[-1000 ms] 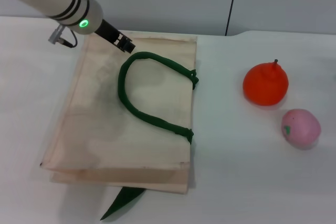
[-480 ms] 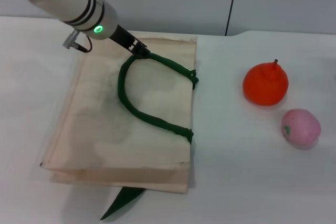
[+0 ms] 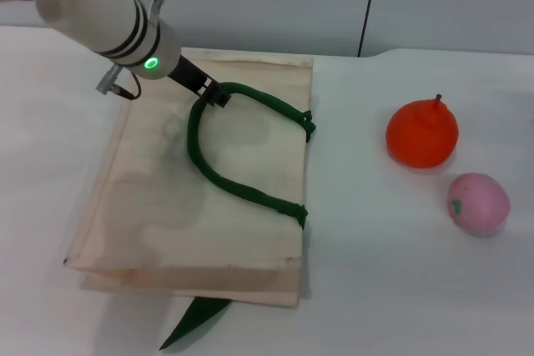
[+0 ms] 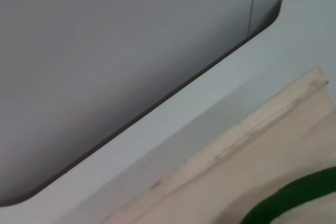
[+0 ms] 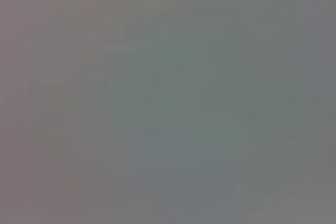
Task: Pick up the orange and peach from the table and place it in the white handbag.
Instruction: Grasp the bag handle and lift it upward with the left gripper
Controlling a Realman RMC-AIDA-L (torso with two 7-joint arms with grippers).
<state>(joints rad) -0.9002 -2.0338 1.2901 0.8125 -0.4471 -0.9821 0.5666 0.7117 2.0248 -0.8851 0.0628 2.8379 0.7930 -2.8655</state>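
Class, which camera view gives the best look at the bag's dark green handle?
The head view: the green handle lies fully visible on the white handbag, the left gripper at its top. The left wrist view shows only a sliver; the right wrist view shows none.

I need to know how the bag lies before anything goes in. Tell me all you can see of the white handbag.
The white handbag is a cream cloth tote lying flat and closed on the table, mouth edge toward the fruits. One dark green handle loops across its upper face; another pokes out beneath the near edge. The left gripper is at the top of the loop. Nothing else touches it.
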